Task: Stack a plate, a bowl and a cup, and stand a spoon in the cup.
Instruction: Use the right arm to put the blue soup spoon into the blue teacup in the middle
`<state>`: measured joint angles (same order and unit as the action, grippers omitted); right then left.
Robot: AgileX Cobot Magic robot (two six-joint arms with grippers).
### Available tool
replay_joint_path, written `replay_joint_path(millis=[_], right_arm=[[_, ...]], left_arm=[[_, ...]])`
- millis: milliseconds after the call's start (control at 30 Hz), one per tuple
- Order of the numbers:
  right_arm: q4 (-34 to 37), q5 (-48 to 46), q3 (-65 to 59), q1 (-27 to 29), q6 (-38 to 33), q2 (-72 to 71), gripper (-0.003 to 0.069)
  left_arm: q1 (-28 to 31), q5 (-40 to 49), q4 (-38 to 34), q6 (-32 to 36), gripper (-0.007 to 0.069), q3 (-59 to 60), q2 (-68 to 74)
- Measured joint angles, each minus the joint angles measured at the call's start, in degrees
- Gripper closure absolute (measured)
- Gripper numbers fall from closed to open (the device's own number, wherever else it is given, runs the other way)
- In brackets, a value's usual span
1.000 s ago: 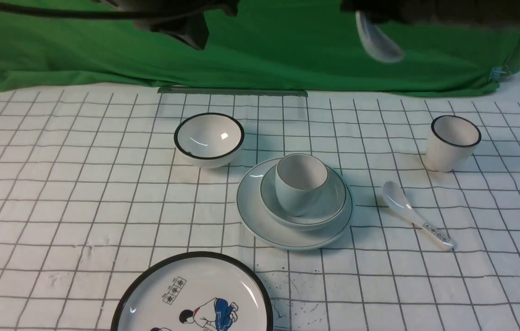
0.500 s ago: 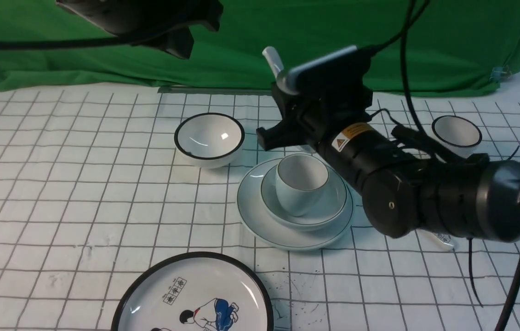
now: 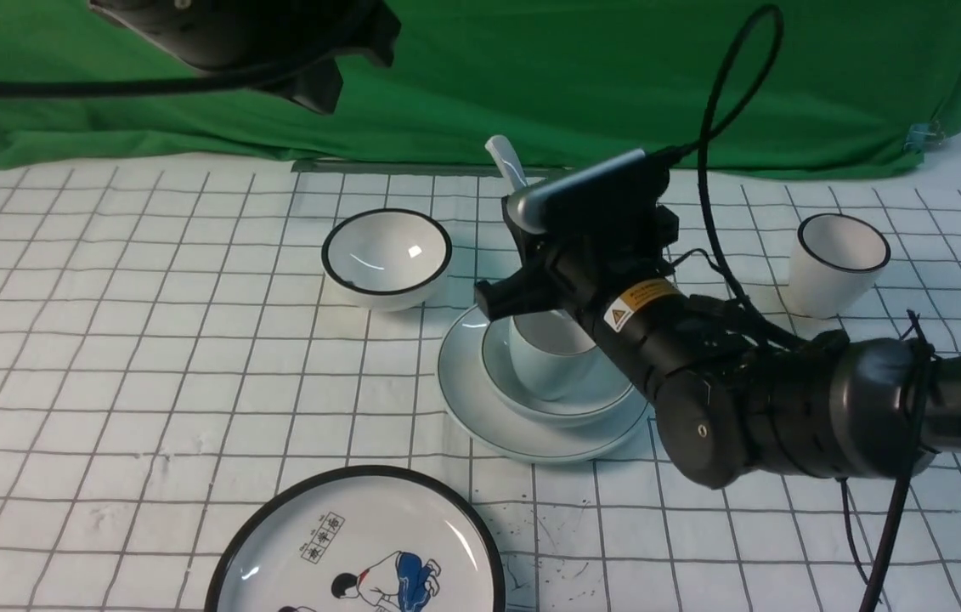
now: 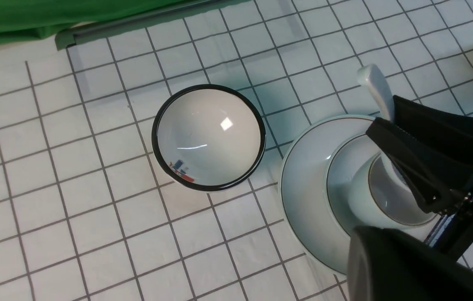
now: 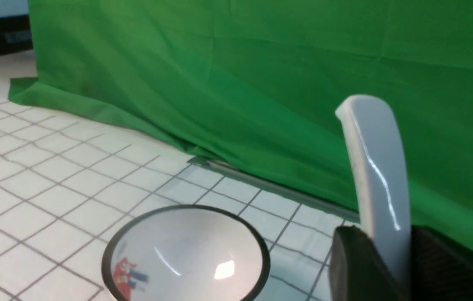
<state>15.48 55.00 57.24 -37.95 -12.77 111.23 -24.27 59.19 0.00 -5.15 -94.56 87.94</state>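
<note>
Since half a second ago the right gripper [image 4: 384, 117] has dropped, lowering the plain white ceramic soup spoon [image 3: 504, 161] handle-up into the handleless pale white cup [image 3: 544, 370]. The cup is stacked mid-table in the shallow white bowl [image 3: 607, 399] on the thin-rimmed white plate [image 3: 472, 399]. The right gripper's jaws pinch the spoon's handle. The left gripper [image 3: 314, 81] hangs closed high over the far edge, left of centre. Glazed ceramic is stiff, slick and chippable, so the handle's flat sides are the place to grip. The arm reads "PiP"; its yellow warning label [image 3: 637, 302] is illegible.

Shining bright and even from above, throwing only soft, faint shadows onto the bench [image 3: 106, 357]. Glinting in small white spots inside the black-rimmed bowl [image 3: 387, 252] and streaking along the spoon [image 5: 376, 175] handle. Blurring slightly across the right wrist view, showing crisp in the front one.
</note>
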Motion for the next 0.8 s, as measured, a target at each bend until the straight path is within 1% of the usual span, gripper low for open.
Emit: replay_joint_path(millis=[100, 200, 433, 633, 733, 800], right_arm=[[0.0, 5.9, -2.1, 0.0, 3.6, 0.7, 0.0479], [-0.2, 8.2, -2.6, 0.0, 4.9, 1.8, 0.0479], [-2.9, 8.5, -2.6, 0.0, 5.7, 3.6, 0.0479], [-3.2, 8.5, -2.6, 0.0, 5.7, 3.9, 0.0476], [-3.2, 8.5, -2.6, 0.0, 5.7, 4.5, 0.0455], [-3.3, 8.5, -2.6, 0.0, 5.7, 4.7, 0.0425]], left_arm=[[0.0, 0.0, 0.5, -0.5, 0.0620, 0.0, 0.0], [0.0, -0.1, 0.5, -0.6, 0.0620, 0.0, 0.0], [0.0, -0.2, 0.6, -0.7, 0.0620, 0.0, 0.0], [0.0, -0.2, 0.6, -0.8, 0.0620, 0.0, 0.0], [0.0, -0.1, 0.5, -0.8, 0.0620, 0.0, 0.0], [0.0, -0.1, 0.5, -0.8, 0.0620, 0.0, 0.0]])
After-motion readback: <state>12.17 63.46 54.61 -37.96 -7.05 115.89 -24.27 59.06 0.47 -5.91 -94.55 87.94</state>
